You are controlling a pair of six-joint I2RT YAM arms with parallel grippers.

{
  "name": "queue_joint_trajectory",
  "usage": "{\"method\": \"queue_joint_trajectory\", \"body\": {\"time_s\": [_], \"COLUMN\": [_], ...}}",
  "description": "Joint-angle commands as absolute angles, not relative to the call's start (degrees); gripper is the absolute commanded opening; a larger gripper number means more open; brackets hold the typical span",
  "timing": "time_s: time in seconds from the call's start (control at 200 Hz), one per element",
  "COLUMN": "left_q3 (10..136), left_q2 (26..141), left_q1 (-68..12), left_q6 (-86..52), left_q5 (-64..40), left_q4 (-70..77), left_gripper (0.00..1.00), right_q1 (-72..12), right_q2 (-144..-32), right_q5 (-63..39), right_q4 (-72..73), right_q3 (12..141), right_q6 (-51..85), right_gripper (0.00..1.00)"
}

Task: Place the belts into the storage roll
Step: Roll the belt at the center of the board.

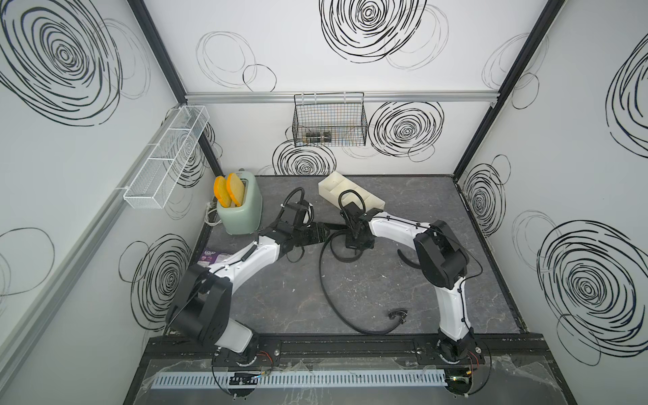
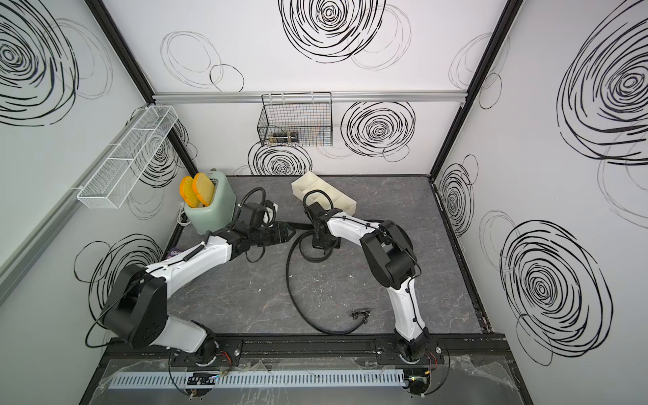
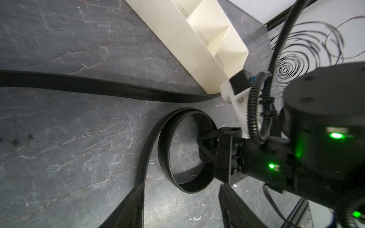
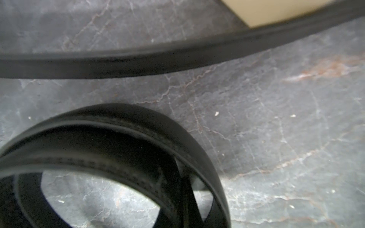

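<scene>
Right tool [image 3: 200, 146] pinched shut on the coiled belt [image 3: 173, 150], which stands on edge on the surface [image 1: 368, 291]. Left tool [image 1: 325, 232] spread wide, holding nothing. We note the second belt [image 3: 98, 86] standing on its edge, passing just beside the storage roll [image 3: 177, 39].

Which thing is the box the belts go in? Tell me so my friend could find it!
Find the black wire basket hanging on the back wall; just below it, on the grey table, lies a cream-white tray. Unlike the tall mint-green toaster nearby, it is low, open-topped and split into square compartments.
</scene>
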State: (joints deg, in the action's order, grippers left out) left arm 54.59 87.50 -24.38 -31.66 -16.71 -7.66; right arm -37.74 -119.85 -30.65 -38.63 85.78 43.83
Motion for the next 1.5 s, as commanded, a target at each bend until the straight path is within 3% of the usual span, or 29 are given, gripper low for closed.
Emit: {"method": "queue_joint_trajectory", "body": {"time_s": [0.0, 0.626, 0.661, 0.766, 0.861, 0.881, 1.041, 1.171, 1.391, 1.496], "left_q3": [55.7, 57.3, 57.3, 56.5, 51.8, 50.4, 39.1, 32.6, 29.5, 28.0], "left_q2": [90.1, 102.0, 102.2, 101.7, 99.0, 98.4, 92.1, 87.3, 85.5, 85.2], "left_q1": [-25.7, -27.0, -26.9, -25.7, -21.3, -20.1, -15.9, -19.8, -28.6, -31.3], "left_q6": [-24.7, -19.9, -19.9, -21.9, -29.3, -31.3, -47.7, -60.3, -69.4, -71.2], "left_q5": [-15.2, -9.7, -9.8, -10.2, -16.1, -17.7, -23.7, -22.4, -21.7, -22.1], "left_q4": [-10.4, -13.4, -13.4, -12.9, -8.2, -6.9, 5.0, 13.0, 15.7, 16.3], "left_gripper": [0.62, 0.46, 0.41, 0.07, 0.05, 0.0, 0.0, 0.0, 0.0, 0.14], "right_q1": [-37.8, -36.5, -36.5, -36.5, -36.5, -36.6, -37.5, -38.8, -39.4, -39.1], "right_q2": [-124.3, -123.5, -123.3, -123.1, -123.3, -123.4, -126.7, -128.1, -128.2, -127.6], "right_q5": [-30.0, -29.6, -29.6, -29.8, -29.6, -29.6, -30.1, -29.7, -29.5, -29.6], "right_q4": [-46.3, -47.0, -46.9, -46.7, -47.0, -47.1, -50.5, -51.4, -51.2, -50.0], "right_q3": [80.8, 80.1, 79.9, 79.4, 80.2, 80.6, 86.0, 88.8, 88.9, 87.4], "right_q6": [44.5, 42.4, 42.3, 42.3, 42.4, 42.3, 41.6, 41.8, 42.4, 42.7], "right_gripper": [0.0, 0.0, 0.0, 0.0, 0.0, 0.0, 0.0, 0.0, 0.0, 0.0]}}
